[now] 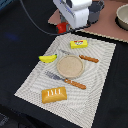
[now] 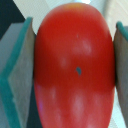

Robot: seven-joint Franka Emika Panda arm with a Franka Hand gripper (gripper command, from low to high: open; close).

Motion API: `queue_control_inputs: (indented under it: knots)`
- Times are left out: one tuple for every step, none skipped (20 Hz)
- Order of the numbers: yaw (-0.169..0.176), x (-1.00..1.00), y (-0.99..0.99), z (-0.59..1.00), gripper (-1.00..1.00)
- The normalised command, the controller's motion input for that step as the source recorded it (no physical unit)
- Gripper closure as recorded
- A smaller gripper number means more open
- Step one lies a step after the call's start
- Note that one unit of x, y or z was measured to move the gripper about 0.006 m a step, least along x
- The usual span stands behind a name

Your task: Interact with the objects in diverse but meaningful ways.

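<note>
Item, nearest the lens in the wrist view: oblong red tomato (image 2: 75,65), glossy, filling almost the whole picture, one small dark speck on its skin. Held by: gripper (image 2: 75,67), its two teal-edged grey pads (image 2: 20,75) pressed against the tomato's opposite flanks, so the tool is pinching the tomato, neither spread wide nor closed on nothing. In the exterior view the same gripper (image 1: 62,27) hangs under the white arm at about 12 o'clock of the scene, past the far edge of the woven placemat (image 1: 30,87) and seemingly lifted clear of the dark table. Also on the placemat: round tan plate (image 1: 69,65) at its centre; yellow butter-like block (image 1: 78,44) at 1 o'clock from the plate; yellow banana (image 1: 48,58) at 9 o'clock, just beside the rim; scored bread loaf (image 1: 53,94) at 7 o'clock, near the mat's front edge; wooden-handled fork (image 1: 67,80) at 6 o'clock, touching or just off the rim; wooden-handled knife (image 1: 85,58) at 2 o'clock. Governing relation, as judged: the plate lies toward 6 o'clock from the held tomato, with the butter block to the right of the straight way, so setting the tomato down there would not call for carrying it over that block. The tomato being oblong, its long axis runs up and down the wrist view.
</note>
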Motion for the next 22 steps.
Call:
queue_control_inputs:
  knots:
    - [0.014,-0.37,0.23,-0.66,1.0]
    - [0.011,-0.4,0.17,-0.66,1.0]
    - [0.012,-0.37,0.17,-0.67,1.0]
    - [0.013,-0.37,0.15,-0.67,1.0]
    - [0.013,-0.39,0.14,-0.66,1.0]
    - [0.012,-0.39,0.13,-0.66,1.0]
    - [0.01,-0.39,0.1,-0.65,1.0]
    - [0.009,-0.38,0.1,-0.62,1.0]
    - [0.011,-0.39,0.13,-0.58,1.0]
    - [0.02,-0.33,0.23,-0.38,1.0]
    - [0.034,-0.22,0.34,-0.3,1.0]
    - [0.04,-0.22,0.35,-0.28,1.0]
    - [0.04,-0.29,0.35,-0.26,1.0]
    - [0.038,-0.3,0.37,-0.23,1.0]
    - [0.036,-0.26,0.43,-0.13,1.0]
    - [0.042,-0.18,0.48,-0.03,1.0]
    - [0.045,-0.11,0.53,0.0,-1.0]
    - [0.054,-0.05,0.55,0.0,-1.0]
    - [0.054,-0.11,0.53,0.0,-1.0]
    - [0.052,-0.1,0.51,0.0,-1.0]
    - [0.049,-0.05,0.51,0.0,-1.0]
    - [0.048,-0.03,0.5,0.0,-1.0]
